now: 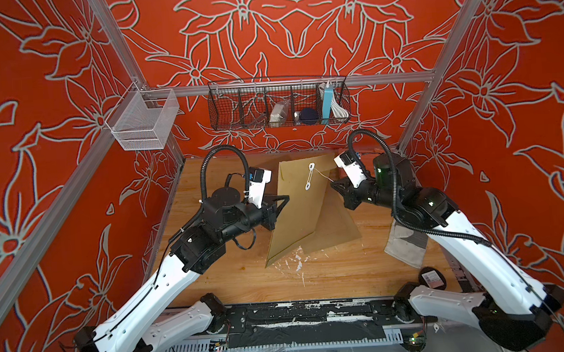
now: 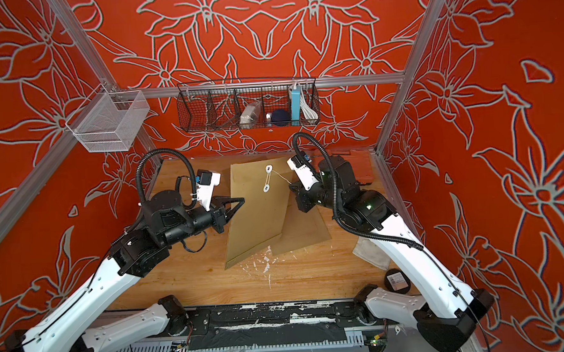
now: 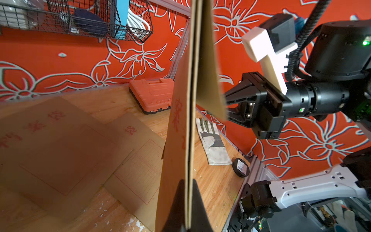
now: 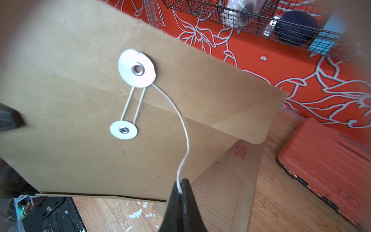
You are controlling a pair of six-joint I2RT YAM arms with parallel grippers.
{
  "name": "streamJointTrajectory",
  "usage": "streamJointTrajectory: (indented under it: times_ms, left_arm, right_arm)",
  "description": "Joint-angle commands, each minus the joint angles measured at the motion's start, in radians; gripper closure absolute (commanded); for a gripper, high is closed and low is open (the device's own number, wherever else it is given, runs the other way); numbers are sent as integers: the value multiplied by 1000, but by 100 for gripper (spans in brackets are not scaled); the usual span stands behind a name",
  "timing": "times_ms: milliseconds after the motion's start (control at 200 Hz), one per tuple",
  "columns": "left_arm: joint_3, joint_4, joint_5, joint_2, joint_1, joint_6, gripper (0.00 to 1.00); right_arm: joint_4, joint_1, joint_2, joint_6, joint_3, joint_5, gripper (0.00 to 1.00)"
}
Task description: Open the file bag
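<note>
Left gripper clamps the file bag, right gripper pinches the string; if I yank instead of unwinding, it could slip free or tear the disc.

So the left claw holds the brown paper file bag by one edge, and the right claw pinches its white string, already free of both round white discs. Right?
Not free: the right wrist view shows the white string looped between the two round white discs, only its end in the right claw. The left claw does hold the brown paper file bag by one edge.
</note>
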State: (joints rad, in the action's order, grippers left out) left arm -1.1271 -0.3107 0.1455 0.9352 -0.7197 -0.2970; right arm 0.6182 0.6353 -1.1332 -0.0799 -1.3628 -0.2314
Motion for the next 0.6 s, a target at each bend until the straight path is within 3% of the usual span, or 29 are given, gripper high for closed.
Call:
streamJointTrajectory:
  times_ms: [0,260,596]
  left_arm:
    - [-43,12,-258,19,-92,70,100]
    - [-54,44,-476,81,-224,120,100]
    - [-63,48,-529,101,-259,152,100]
  right_arm:
    - [-49,6,-1,-30,24,-60,100]
    - [-83,5,23,-64,90,-99,100]
    - [-152,5,47,-106,169,-161,100]
